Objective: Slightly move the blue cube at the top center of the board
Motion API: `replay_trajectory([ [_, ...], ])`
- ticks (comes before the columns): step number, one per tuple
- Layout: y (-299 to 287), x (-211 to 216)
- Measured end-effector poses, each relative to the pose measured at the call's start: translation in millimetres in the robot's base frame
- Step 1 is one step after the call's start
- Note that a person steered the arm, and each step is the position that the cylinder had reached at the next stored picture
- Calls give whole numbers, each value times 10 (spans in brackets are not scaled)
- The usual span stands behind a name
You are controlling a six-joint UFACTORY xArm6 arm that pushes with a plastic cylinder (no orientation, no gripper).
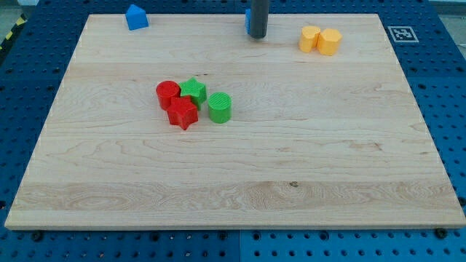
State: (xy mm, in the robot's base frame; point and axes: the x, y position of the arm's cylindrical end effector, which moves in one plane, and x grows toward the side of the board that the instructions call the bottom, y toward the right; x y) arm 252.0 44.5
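My tip [257,36] sits at the counter's [240,189] top centre, almost hiding the blue cube [248,18] just behind on the view's left, no hand to open or close, and an off-centre nudge could slide the cube off the top edge.

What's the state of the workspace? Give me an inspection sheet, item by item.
Surface: wooden board, flat, on a blue pegboard table.
Job's things: blue cube at top centre, mostly hidden behind the rod; only a sliver shows.
Clutter: blue block at top left; two yellow blocks touching at top right; red cylinder, red star, green star and green cylinder clustered left of centre.
Grippers: none; my tip sits against the blue cube, on its right.
Cables: nothing seen.
Surroundings: marker tag at the board's top right corner.
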Motion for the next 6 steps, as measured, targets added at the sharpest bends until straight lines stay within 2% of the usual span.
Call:
replay_trajectory([
  [2,661,10],
  [4,368,-295],
  [6,-73,-392],
])
